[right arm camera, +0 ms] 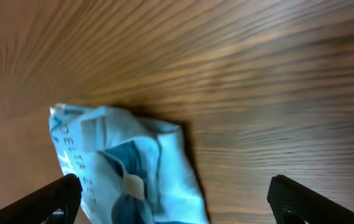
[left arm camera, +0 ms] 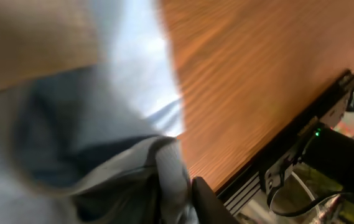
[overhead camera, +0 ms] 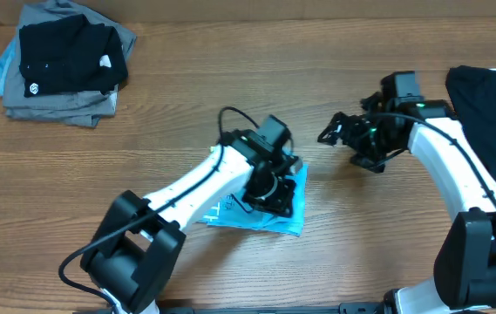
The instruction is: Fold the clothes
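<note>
Light blue T-shirt (overhead camera: 230,213) lies in a roughly folded bundle, near-centre of table (overhead camera: 186,105), left of and nearer than right gripper (overhead camera: 333,131). Left gripper (overhead camera: 269,194) is down on the bundle, cloth fills the left half of its wrist view; can't tell if jaws are pinching it. Right gripper wide open, empty, over bare wood. Shirt looks light, limp, not slippery, will sag and drag; best taken at hem corners or shoulder seams, one per gripper
</note>
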`<state>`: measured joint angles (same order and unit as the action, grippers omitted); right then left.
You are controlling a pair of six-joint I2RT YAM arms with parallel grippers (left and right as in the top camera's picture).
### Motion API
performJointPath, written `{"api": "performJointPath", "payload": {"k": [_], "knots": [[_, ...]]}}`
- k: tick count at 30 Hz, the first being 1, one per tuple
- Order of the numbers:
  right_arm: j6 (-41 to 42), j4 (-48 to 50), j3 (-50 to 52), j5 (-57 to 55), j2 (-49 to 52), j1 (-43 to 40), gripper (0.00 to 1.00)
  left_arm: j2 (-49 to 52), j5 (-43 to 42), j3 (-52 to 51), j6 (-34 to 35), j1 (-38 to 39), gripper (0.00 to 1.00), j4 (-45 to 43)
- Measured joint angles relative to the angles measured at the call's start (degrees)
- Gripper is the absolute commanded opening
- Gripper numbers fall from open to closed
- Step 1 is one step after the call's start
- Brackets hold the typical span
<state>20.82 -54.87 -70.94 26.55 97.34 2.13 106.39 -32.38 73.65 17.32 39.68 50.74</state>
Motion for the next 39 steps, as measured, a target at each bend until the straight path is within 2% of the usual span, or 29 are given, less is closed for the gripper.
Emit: {"api": "performJointPath", "payload": {"k": [1,2,5,6,11,16,20,26,28,31,39], "knots": [[-0.02,-0.09,0.0,0.0,0.0,-0.92,1.0,0.0,-0.02,0.0,0.2,1.03,0.27,-0.74],[-0.04,-0.2,0.0,0.0,0.0,-1.77,1.0,0.0,-0.09,0.0,0.35,1.95,0.36,-1.55],[-0.28,-0.59,0.0,0.0,0.0,-3.78,1.0,0.0,-0.44,0.0,0.72,4.11,0.84,-3.56],[-0.33,-0.7,-0.02,-0.02,0.02,-4.11,1.0,0.0,-0.5,0.0,0.76,4.72,0.9,-4.13],[-0.85,-0.63,-0.02,0.57,0.0,-4.79,1.0,0.0,-1.66,0.55,0.96,6.47,0.92,-4.66],[-1.68,-1.9,-1.07,1.22,0.02,-4.76,1.0,-0.15,-0.85,7.98,-0.87,4.02,0.94,5.88],[-2.4,-3.13,-4.57,1.53,0.02,-4.76,1.0,-2.89,6.38,16.98,-1.14,-1.97,1.0,16.31],[-2.64,-3.04,-7.15,1.53,0.02,-3.15,1.0,-11.69,18.27,24.87,3.02,-16.2,1.0,25.03],[-2.64,-2.8,-7.15,1.51,0.02,-1.2,1.0,-12.98,20.55,25.2,3.87,-20.92,1.0,26.84],[-1.46,-0.59,-7.17,-0.31,0.02,6.03,1.0,-12.5,22.86,24.83,4.83,-26.95,1.0,28.26],[6.84,2.54,-7.19,-9.07,1.2,22.56,1.0,-11.08,24.61,15.76,5.05,-32.74,1.0,25.75]]}}
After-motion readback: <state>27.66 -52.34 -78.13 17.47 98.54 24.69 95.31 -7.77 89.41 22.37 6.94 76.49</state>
